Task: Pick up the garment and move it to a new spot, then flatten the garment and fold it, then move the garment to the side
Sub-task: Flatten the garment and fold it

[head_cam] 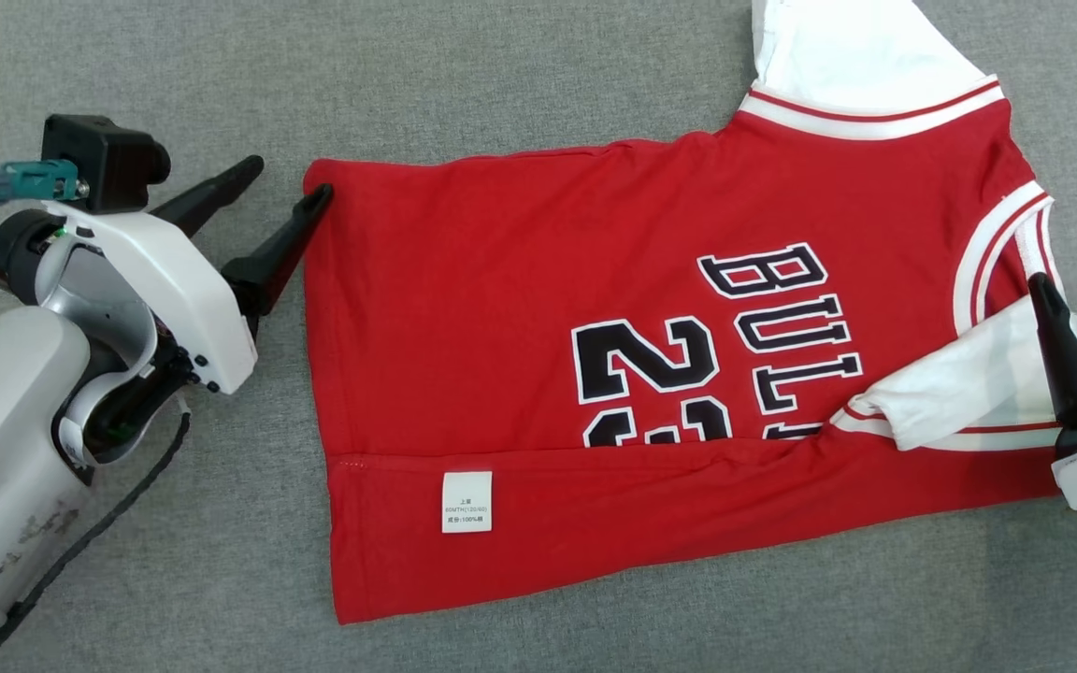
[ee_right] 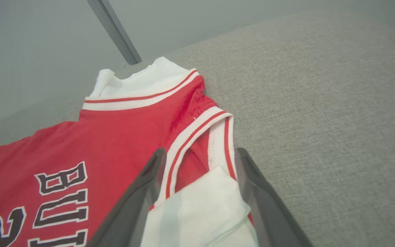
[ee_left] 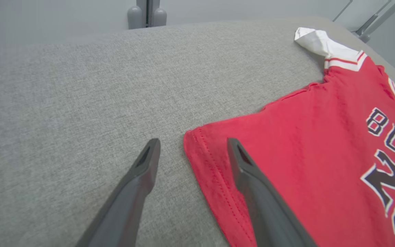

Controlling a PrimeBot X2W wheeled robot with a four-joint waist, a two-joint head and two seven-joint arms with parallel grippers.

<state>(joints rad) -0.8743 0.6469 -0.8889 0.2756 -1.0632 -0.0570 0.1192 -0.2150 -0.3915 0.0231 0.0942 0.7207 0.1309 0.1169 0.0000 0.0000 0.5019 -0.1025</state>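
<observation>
The garment (head_cam: 538, 308) is a red jersey with white sleeves and black lettering, spread on the grey surface with its near long side folded up over the body, a white label (head_cam: 466, 502) showing on that flap. My left gripper (head_cam: 294, 178) stands open at the jersey's far hem corner (ee_left: 201, 137), one finger (ee_left: 249, 171) over the red cloth, the other on bare surface. My right gripper (head_cam: 1076, 290) is open at the collar end (ee_right: 218, 137), its fingers either side of the folded-in white sleeve (ee_right: 204, 206).
Grey fabric surface (head_cam: 174, 579) runs all around the jersey. The other white sleeve (head_cam: 847, 47) reaches toward the far edge. A metal post (ee_right: 115, 31) and a grey fixture (ee_left: 146, 13) stand beyond the surface's far side.
</observation>
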